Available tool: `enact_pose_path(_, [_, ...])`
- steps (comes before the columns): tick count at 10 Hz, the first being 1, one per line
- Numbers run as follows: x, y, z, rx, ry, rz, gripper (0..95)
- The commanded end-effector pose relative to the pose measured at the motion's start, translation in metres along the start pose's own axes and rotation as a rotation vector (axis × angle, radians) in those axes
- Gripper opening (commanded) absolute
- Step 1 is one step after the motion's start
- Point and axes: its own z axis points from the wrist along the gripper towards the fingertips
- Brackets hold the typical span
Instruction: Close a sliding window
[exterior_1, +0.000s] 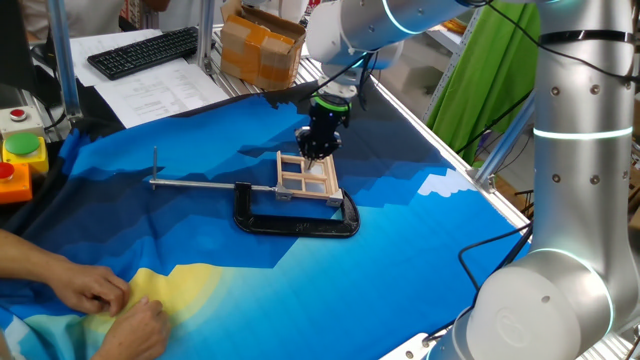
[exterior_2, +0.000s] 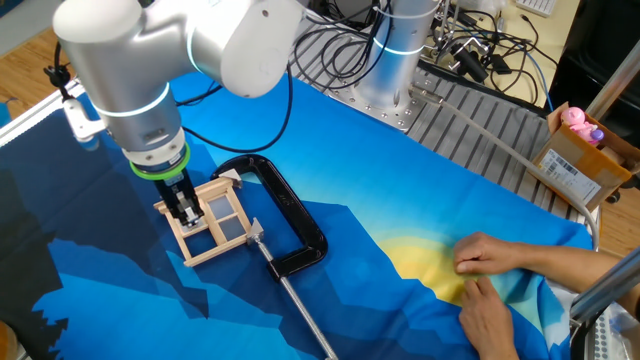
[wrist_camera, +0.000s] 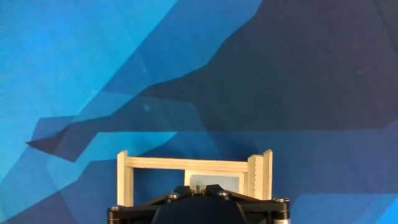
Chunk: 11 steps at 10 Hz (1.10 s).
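Note:
The sliding window (exterior_1: 306, 179) is a small pale wooden frame with thin crossbars, lying flat on the blue cloth and held by a black C-clamp (exterior_1: 297, 224). It also shows in the other fixed view (exterior_2: 217, 228) and at the bottom of the hand view (wrist_camera: 186, 164). My gripper (exterior_1: 319, 153) points straight down onto the window's far part. In the other fixed view the gripper (exterior_2: 186, 211) sits on the frame's left half. In the hand view the gripper (wrist_camera: 198, 186) has its fingers drawn nearly together on a thin pale bar of the inner pane.
The clamp's long metal bar (exterior_1: 200, 183) runs left across the cloth. A person's hands (exterior_1: 100, 300) press the cloth's yellow near corner, also seen in the other fixed view (exterior_2: 495, 270). A keyboard (exterior_1: 145, 50), a cardboard box (exterior_1: 262, 45) and button boxes (exterior_1: 20, 150) stand beyond the cloth.

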Motion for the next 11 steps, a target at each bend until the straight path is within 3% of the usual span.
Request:
enact_pose_path(1, [0.0002, 0.0036, 0.0001, 0.004, -0.002, 0.008, 0.0])
enact_pose_path(6, [0.0004, 0.0065, 0.0009, 0.012, -0.009, 0.017, 0.0])
enact_pose_path(9, [-0.0001, 0.0055, -0.0029, 0.037, -0.013, 0.028, 0.0])
enact_pose_path(11, [-0.0003, 0.0046, -0.0037, 0.039, -0.015, 0.023, 0.0])
